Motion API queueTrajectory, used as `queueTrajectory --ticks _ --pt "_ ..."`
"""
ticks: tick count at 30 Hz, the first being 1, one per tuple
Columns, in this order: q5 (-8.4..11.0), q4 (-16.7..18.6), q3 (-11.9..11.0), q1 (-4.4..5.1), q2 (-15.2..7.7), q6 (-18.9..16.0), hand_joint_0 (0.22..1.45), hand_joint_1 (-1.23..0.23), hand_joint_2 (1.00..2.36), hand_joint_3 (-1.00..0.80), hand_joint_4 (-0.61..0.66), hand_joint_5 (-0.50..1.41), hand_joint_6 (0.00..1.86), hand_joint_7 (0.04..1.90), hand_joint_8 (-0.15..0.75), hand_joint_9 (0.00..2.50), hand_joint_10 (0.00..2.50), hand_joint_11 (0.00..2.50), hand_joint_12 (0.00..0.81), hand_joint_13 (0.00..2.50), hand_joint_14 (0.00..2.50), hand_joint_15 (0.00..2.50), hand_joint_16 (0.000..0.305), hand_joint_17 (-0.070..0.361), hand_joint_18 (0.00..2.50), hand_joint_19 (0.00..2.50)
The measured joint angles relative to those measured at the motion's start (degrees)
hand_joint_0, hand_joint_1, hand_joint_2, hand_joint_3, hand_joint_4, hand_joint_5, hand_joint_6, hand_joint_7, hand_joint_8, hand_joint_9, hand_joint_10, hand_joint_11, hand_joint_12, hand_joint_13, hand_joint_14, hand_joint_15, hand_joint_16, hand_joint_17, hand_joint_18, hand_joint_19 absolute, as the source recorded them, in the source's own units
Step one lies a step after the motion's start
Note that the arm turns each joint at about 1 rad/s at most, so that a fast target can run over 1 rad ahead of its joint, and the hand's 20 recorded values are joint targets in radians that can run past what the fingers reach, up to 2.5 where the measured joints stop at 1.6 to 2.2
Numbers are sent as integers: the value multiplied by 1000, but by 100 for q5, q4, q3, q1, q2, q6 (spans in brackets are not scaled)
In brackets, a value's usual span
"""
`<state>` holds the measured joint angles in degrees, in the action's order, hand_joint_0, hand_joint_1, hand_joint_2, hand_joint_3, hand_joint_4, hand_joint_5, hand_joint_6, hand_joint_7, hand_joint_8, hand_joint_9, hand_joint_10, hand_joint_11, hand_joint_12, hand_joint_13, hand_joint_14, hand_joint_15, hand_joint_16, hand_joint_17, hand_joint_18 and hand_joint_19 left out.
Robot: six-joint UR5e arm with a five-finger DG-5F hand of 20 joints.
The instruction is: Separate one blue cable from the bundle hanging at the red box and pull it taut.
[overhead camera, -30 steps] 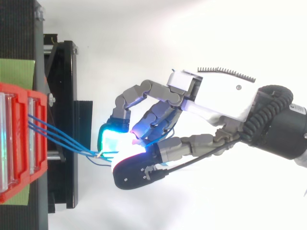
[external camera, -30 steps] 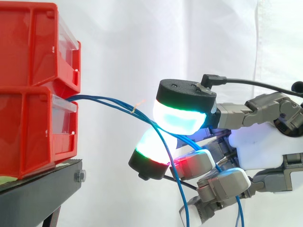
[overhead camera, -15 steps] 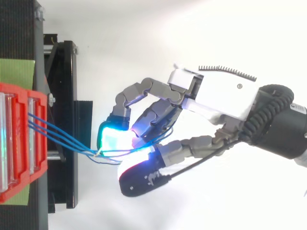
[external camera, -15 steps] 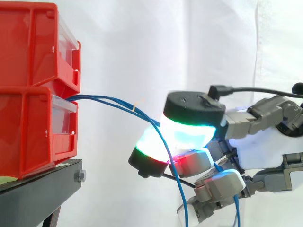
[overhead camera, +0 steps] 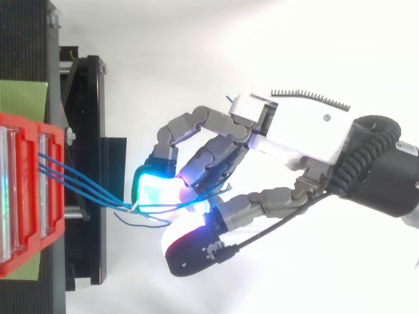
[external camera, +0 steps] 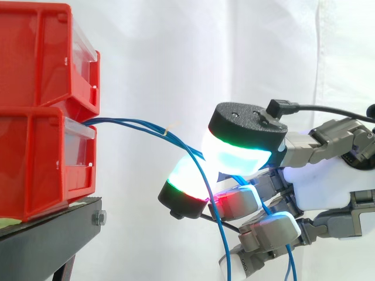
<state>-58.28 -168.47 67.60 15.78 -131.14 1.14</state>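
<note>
Several thin blue cables [external camera: 135, 124] leave the gap between two stacked red boxes [external camera: 41, 146] and sag rightward, bound by a small pale tie [overhead camera: 134, 210]. Past the tie they run into my hand [overhead camera: 301, 131], whose fingers are curled round them. One glowing fingertip [overhead camera: 154, 190] sits right at the tie. The thumb's black-backed pad [external camera: 246, 126] hovers over the strands, standing apart from that fingertip in the top view. Two strands drop down through the lower fingers [external camera: 269, 228] and out of the bottom of the side view.
The red boxes [overhead camera: 26, 196] rest on a black stand [external camera: 47, 240] at the left, with a green mat [overhead camera: 23, 95] beside them. A white curtain hangs behind. The arm enters from the right.
The thumb has swung up and away from the glowing fingertip it was pressed against, opening a gap. The fingers and cables have barely moved.
</note>
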Motion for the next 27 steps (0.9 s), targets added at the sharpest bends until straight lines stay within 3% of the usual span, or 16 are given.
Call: queueTrajectory --ticks 5,10,27 --pt "-3 5 0 3 0 10 673 -801 1000 -500 43 -253 902 924 181 1037 9 1504 295 1239 19 1358 49 109 624 534" --pt "-5 7 1 4 1 21 690 -786 1000 -500 42 -253 899 939 178 1030 10 1509 296 1236 20 1353 49 110 620 537" --pt "-4 7 3 4 0 26 501 -673 1000 -500 90 -253 901 897 233 1069 4 1520 326 1298 14 1378 55 123 656 562"
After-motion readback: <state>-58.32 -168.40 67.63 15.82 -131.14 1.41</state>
